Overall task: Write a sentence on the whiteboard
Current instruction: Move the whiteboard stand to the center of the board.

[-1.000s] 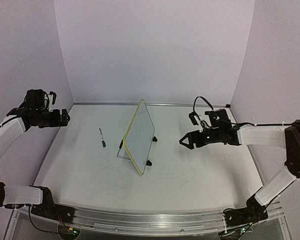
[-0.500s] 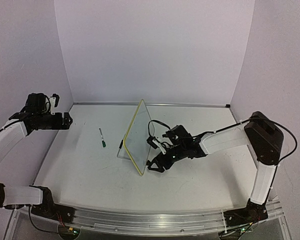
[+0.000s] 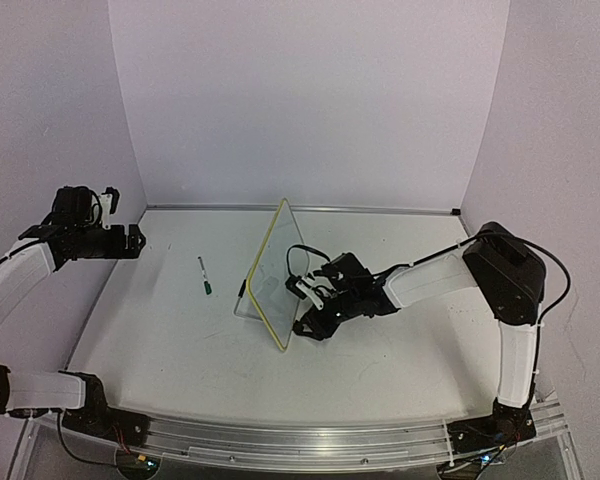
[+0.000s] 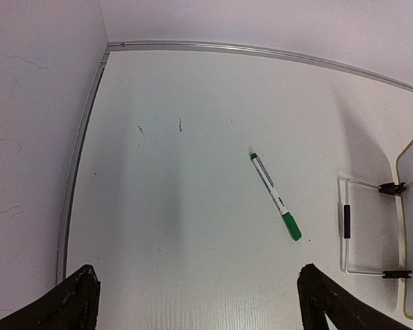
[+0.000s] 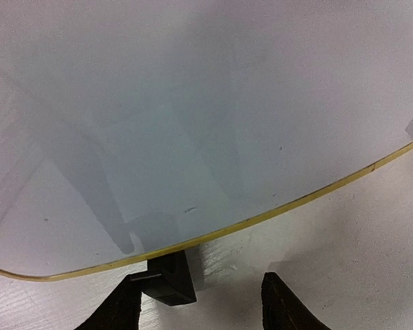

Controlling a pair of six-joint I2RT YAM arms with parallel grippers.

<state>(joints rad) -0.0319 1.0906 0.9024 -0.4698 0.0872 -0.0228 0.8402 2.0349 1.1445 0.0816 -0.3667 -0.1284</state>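
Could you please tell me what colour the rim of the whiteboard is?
The whiteboard rim is pale yellow, clearest in the right wrist view.

The whiteboard [image 3: 275, 275] stood in the middle of the desk [image 3: 410, 350] and left a way open in front of it between both sides. The right hand [image 3: 310, 328] was close before its lower edge, beside a black foot [image 5: 168, 278]. Left of it, a green marker [image 3: 204, 276] lay on open desk.

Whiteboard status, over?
Left gripper open, empty. Right gripper open at whiteboard, by its black foot. No writing visible. Green marker on table, unheld.
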